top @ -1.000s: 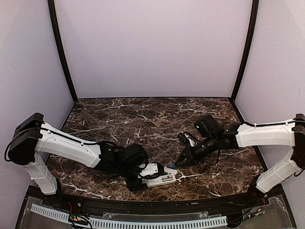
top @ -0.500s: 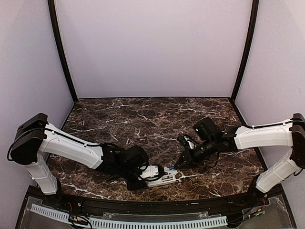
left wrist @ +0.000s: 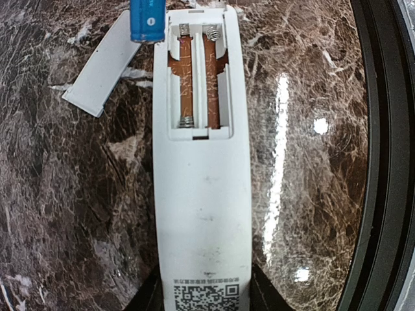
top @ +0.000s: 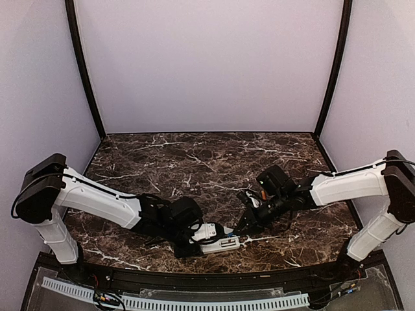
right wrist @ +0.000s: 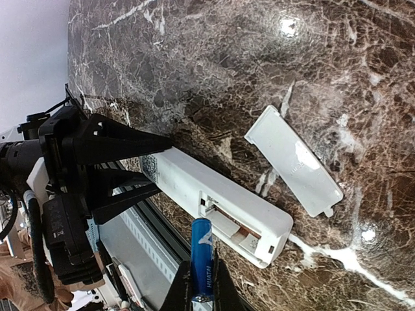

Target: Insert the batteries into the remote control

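Observation:
The white remote control point(left wrist: 202, 194) lies back up on the marble, its battery recess point(left wrist: 198, 71) uncovered and empty, springs showing. My left gripper point(left wrist: 203, 291) is shut on its sticker end, a dark finger pressed against each long side. In the top view that gripper point(top: 209, 245) and the remote control point(top: 224, 244) sit near the table's front edge. My right gripper point(right wrist: 200, 291) is shut on a blue battery point(right wrist: 201, 253), held just beside the recess end of the remote control point(right wrist: 220, 201). The same battery point(left wrist: 146, 19) shows at the remote's far left corner.
The loose white battery cover point(right wrist: 295, 170) lies flat on the marble just beyond the remote, also seen as the cover point(left wrist: 100, 68) in the left wrist view. The table's black front rim point(left wrist: 382, 162) runs close along the remote's right side.
The left jaws have closed in onto the remote's sides. The right arm has moved left and nearer, bringing the blue battery up to the remote's recess end.

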Available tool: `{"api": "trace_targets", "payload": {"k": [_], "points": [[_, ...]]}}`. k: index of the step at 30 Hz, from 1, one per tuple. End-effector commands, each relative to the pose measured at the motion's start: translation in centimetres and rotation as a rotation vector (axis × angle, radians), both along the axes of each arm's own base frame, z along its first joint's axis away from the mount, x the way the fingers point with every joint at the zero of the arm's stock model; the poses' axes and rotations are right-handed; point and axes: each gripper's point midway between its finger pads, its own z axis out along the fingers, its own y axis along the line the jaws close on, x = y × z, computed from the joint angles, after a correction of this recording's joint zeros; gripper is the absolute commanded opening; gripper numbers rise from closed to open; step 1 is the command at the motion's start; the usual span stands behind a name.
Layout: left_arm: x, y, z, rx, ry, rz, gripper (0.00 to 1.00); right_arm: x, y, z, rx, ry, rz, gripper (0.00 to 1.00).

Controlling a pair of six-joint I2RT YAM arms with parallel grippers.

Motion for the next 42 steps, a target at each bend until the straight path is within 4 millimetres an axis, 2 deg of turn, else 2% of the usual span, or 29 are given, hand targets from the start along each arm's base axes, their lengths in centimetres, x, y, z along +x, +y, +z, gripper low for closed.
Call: {"api": "trace_targets", "payload": {"k": [1, 17, 30, 42], "points": [[-1.1, 0.2, -1.0, 0.027, 0.065, -0.007, 0.26, -0.5, 0.4, -0.1, 0.016, 0.009, 0.008, 0.0], [-1.8, 0.5, -1.2, 0.041, 0.144, 0.051, 0.07, -0.5, 0.8, -1.4, -0.013, 0.036, -0.003, 0.0], [-2.0, 0.5, -1.4, 0.05, 0.155, 0.052, 0.05, -0.7, 1.4, -2.5, -0.017, 0.059, 0.004, 0.0], [-1.7, 0.6, -1.8, 0.076, 0.14, 0.046, 0.03, -0.6, 0.6, -1.1, -0.031, 0.019, -0.008, 0.0]]}}
